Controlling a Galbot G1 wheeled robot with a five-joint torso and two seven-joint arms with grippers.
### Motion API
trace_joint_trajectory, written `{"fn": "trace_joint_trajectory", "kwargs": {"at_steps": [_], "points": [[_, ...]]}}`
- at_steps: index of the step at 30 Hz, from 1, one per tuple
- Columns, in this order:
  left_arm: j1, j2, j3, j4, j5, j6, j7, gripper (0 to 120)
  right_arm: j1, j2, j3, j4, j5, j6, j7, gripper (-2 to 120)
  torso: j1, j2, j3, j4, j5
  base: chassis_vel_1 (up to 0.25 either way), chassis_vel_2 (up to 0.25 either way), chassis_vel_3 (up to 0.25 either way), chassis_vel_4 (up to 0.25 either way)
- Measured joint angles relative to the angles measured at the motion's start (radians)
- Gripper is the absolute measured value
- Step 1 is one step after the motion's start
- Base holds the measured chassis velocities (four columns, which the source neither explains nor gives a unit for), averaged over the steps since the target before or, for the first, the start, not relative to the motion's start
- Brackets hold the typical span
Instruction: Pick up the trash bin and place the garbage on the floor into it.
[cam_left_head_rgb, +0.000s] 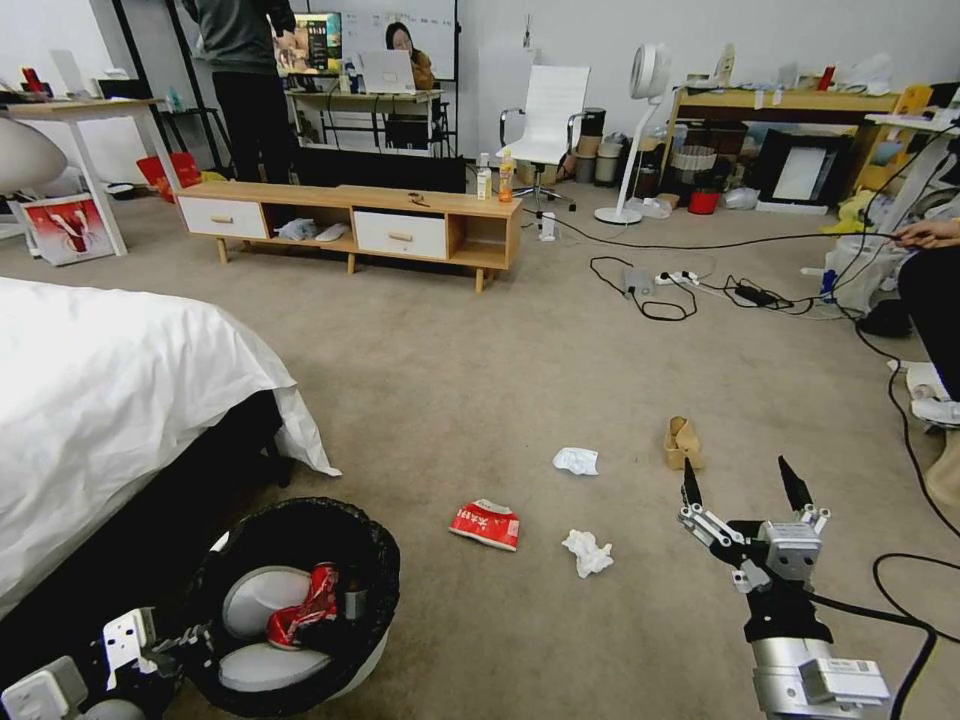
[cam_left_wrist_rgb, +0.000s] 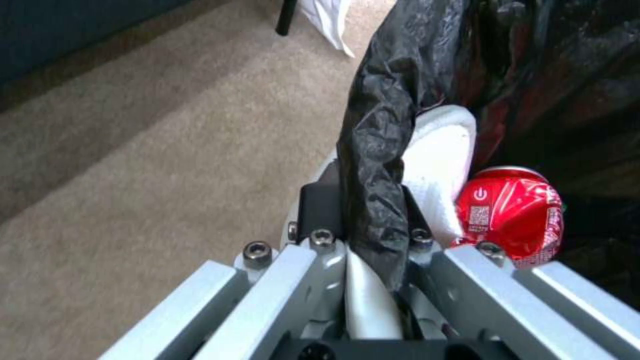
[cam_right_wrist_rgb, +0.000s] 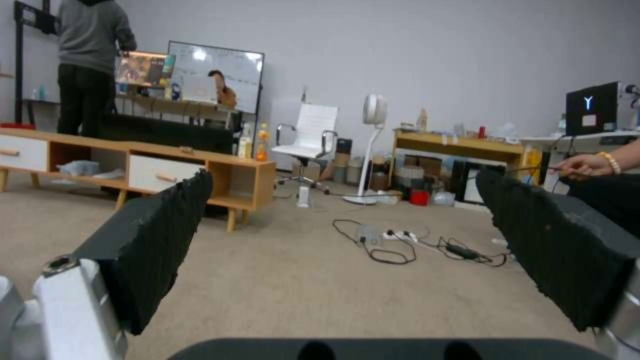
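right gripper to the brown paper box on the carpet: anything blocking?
Nothing visible. The right gripper hangs open high above the floor, well away from the brown paper box, with only open air between them. The two tissues and the carton lie off to its left, clear of that line.

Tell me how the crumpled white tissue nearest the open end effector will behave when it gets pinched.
The crumpled tissue looks soft and loose, so it will probably squash flat between the pads rather than resist. It seems very light and may cling to or slip from the right end effector, whose jaws stand wide open. Lying on short-pile carpet, it likely won't roll away.
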Motion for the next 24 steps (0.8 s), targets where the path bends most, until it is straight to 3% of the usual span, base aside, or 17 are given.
{"fn": "trace_joint_trajectory", "kwargs": {"at_steps": [8, 17, 24], "points": [[0.0, -0.001, -0.001, 0.0, 0.001, -0.001, 0.001, 3, 0.002, 0.001, -0.004, -0.003, -0.001, 0.004, 0.0, 100, 0.0, 0.0, 0.0, 0.0, 0.0, -0.096, 0.095, 0.108, -0.1], [0.001, -0.001, 0.002, 0.001, 0.003, -0.001, 0.002, 3, 0.002, 0.0, -0.001, -0.003, -0.001, 0.005, 0.0, 100, 0.0, 0.0, 0.0, 0.0, -0.0001, -0.001, 0.008, 0.003, -0.004], [0.003, -0.001, 0.003, 0.001, 0.004, -0.001, 0.002, 3, 0.002, 0.001, -0.002, -0.004, -0.002, 0.006, 0.0, 100, 0.0, 0.0, 0.0, 0.0, -0.0001, -0.103, 0.083, 0.084, -0.088]]}}
